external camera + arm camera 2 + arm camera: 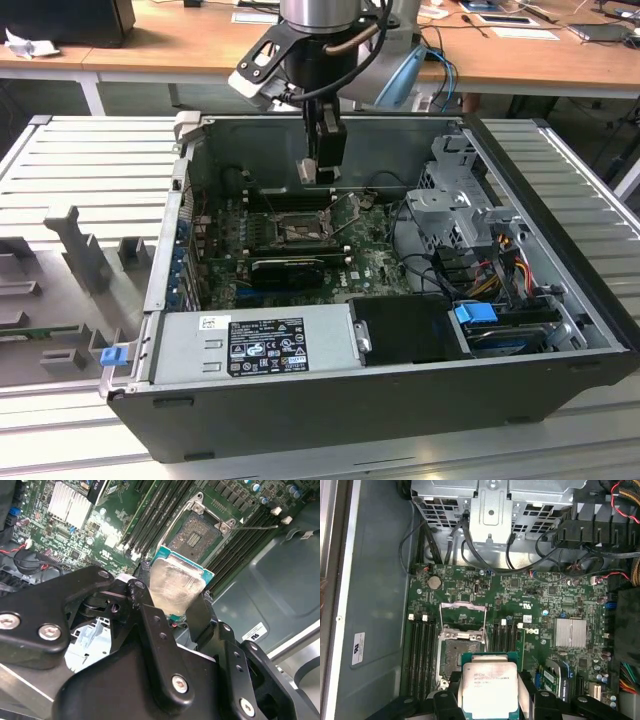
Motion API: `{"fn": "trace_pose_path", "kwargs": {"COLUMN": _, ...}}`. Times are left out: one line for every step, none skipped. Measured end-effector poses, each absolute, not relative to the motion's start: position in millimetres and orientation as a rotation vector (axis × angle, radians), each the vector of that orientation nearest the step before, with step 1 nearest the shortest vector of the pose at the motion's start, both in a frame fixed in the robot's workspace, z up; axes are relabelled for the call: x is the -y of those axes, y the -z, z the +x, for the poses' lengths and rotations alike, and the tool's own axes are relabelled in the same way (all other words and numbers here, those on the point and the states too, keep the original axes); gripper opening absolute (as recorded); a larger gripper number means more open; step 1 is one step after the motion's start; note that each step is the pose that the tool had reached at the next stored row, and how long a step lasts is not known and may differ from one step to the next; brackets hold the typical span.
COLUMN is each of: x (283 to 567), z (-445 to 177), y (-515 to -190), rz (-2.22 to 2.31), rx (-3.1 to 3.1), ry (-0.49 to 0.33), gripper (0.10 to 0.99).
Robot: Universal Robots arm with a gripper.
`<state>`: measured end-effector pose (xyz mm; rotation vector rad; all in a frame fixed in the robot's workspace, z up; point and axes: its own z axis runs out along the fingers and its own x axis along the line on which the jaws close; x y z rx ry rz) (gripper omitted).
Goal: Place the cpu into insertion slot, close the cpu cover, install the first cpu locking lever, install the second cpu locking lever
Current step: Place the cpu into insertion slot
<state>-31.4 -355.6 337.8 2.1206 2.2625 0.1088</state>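
Cpu (489, 687): pale metal top facing out, clamped by its edges in the gripper (487, 696), hanging just above the insertion slot (460, 655) (not seated).
Insertion slot: dark centre exposed; cpu cover (463, 616) stood raised at its far edge.
Motherboard (530, 595): green, carried the slot between black memory slots (420, 650).
Case (330, 400): open tower on its side, held motherboard, power supply (260, 340) and drive cage (490, 505).
Exterior view: arm reached down into the case.
Second wrist view: black fingers (145, 605) flanked the chip.
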Motion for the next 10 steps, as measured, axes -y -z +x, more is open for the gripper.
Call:
{"fn": "trace_pose_path", "kwargs": {"x": 355.6, "z": -31.4, "y": -337.4, "rz": 2.121, "rx": -2.263, "ry": -0.108, "gripper": 0.529}}
{"fn": "trace_pose_path", "kwargs": {"x": 355.6, "z": -31.5, "y": -337.1, "rz": 2.121, "rx": -2.262, "ry": -0.108, "gripper": 0.529}}
{"fn": "trace_pose_path", "kwargs": {"x": 355.6, "z": -31.5, "y": -336.5, "rz": 2.122, "rx": -2.262, "ry": -0.107, "gripper": 0.529}}
{"fn": "trace_pose_path", "kwargs": {"x": 355.6, "z": -31.4, "y": -335.7, "rz": 2.123, "rx": -2.262, "ry": -0.107, "gripper": 0.529}}
{"fn": "trace_pose_path", "kwargs": {"x": 355.6, "z": -31.5, "y": -334.8, "rz": 2.124, "rx": -2.262, "ry": -0.106, "gripper": 0.529}}
{"fn": "trace_pose_path", "kwargs": {"x": 355.6, "z": -31.4, "y": -334.2, "rz": 2.125, "rx": -2.262, "ry": -0.105, "gripper": 0.529}}
{"fn": "trace_pose_path", "kwargs": {"x": 355.6, "z": -31.4, "y": -333.8, "rz": 2.125, "rx": -2.262, "ry": -0.105, "gripper": 0.529}}
{"fn": "trace_pose_path", "kwargs": {"x": 355.6, "z": -31.5, "y": -333.5, "rz": 2.126, "rx": -2.262, "ry": -0.104, "gripper": 0.529}}
{"fn": "trace_pose_path", "kwargs": {"x": 355.6, "z": -31.5, "y": -333.0, "rz": 2.126, "rx": -2.262, "ry": -0.104, "gripper": 0.529}}
{"fn": "trace_pose_path", "kwargs": {"x": 355.6, "z": -31.5, "y": -332.8, "rz": 2.126, "rx": -2.261, "ry": -0.104, "gripper": 0.529}}
